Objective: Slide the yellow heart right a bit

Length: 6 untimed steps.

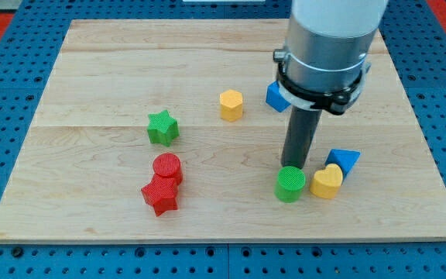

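Down at 5 o'clock on the counter, my tip (pixel 294 166) is sitting behind the green cylinder (pixel 290 184); no jaws. Yellow heart (pixel 327 182) looks light and rigid, so I'm planning to nudge its 9 o'clock side.

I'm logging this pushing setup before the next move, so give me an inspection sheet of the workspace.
Surface: pale wooden board, flat.
Job's things: yellow heart block, touching the blue triangular block behind it.
Clutter: green cylinder, yellow hexagonal block, green star, red cylinder, red star, blue block partly hidden by the arm.
Grippers: none; my tip stands just behind the green cylinder, at the heart's left.
Cables: nothing seen.
Surroundings: blue perforated base.
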### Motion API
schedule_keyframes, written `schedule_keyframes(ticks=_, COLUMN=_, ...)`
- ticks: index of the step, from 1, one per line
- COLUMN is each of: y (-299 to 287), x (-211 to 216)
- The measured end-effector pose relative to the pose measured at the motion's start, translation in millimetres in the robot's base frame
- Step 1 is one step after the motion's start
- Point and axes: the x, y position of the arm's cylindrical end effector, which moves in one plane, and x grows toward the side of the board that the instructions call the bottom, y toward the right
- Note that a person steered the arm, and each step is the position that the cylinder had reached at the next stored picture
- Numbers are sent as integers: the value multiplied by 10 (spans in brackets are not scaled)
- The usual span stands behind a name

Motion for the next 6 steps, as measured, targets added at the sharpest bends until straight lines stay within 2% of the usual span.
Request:
schedule_keyframes(ticks=3, y=-114, x=86)
schedule_keyframes(ticks=5, y=70, x=-104)
schedule_keyframes(ticks=6, y=242, x=110)
